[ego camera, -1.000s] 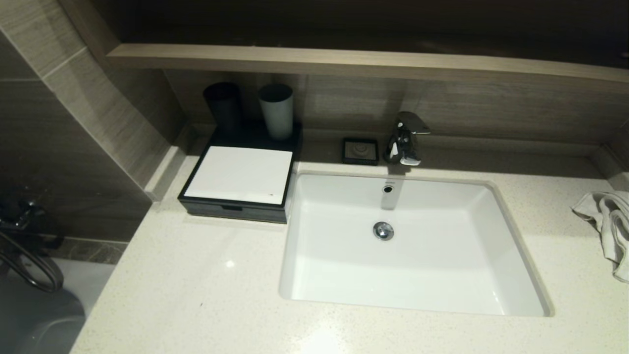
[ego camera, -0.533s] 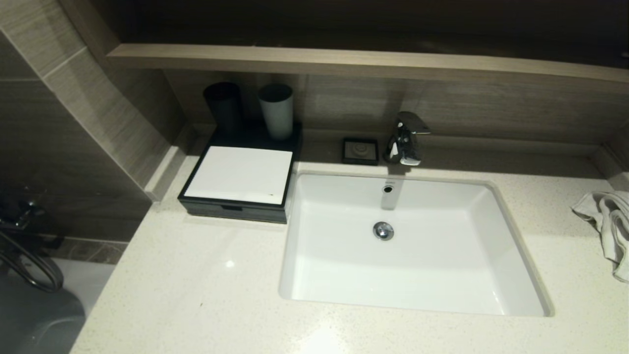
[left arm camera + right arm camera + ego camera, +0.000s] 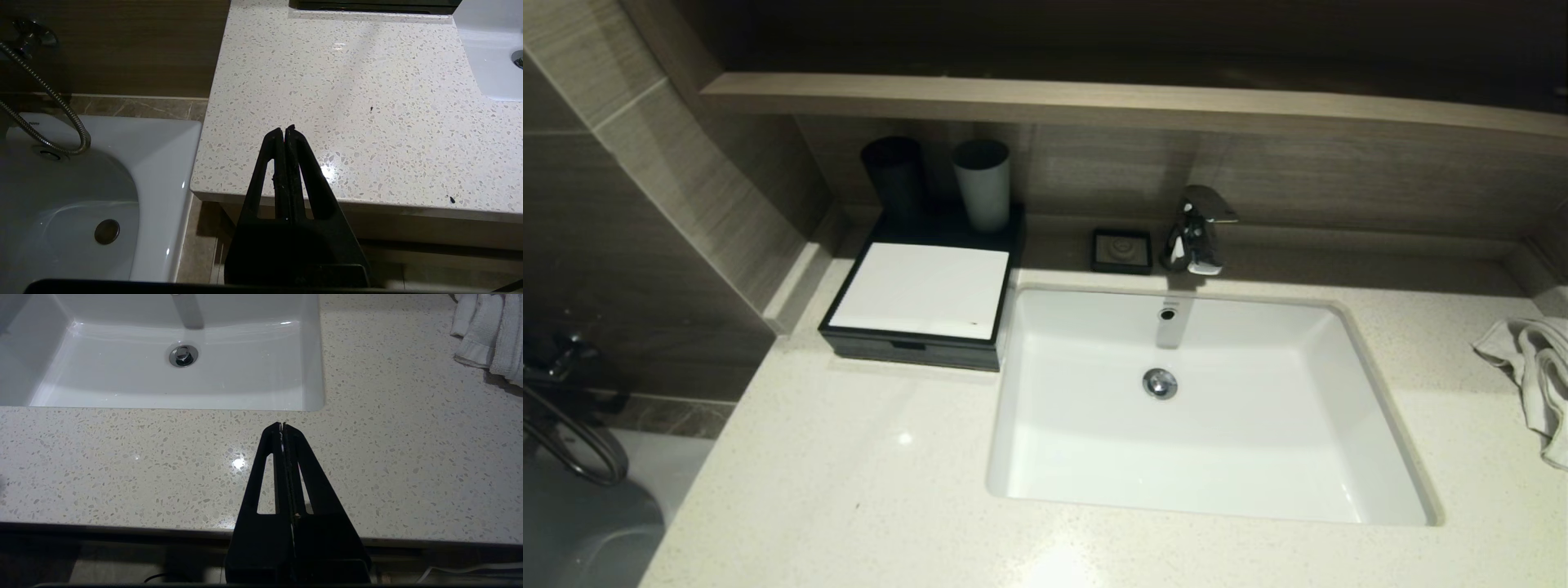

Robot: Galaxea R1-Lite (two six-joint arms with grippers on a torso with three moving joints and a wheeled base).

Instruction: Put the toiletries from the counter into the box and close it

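The cream stone surface [image 3: 849,490] shows no toiletries; the box [image 3: 920,306] sits closed at far left. Both grippers, left gripper [image 3: 284,130] and right gripper [image 3: 282,425], hover at the near edge, jaws pressed together, empty. Best to hold clear.

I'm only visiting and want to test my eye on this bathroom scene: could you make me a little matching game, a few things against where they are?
Things:
1. box
2. grey cup
3. towel
4. small black dish

Places:
A. beside the tap
B. right edge of the counter
C. left of the sink, drawer shut
D. behind the box's white panel

Pairs: 1-C, 2-D, 3-B, 4-A
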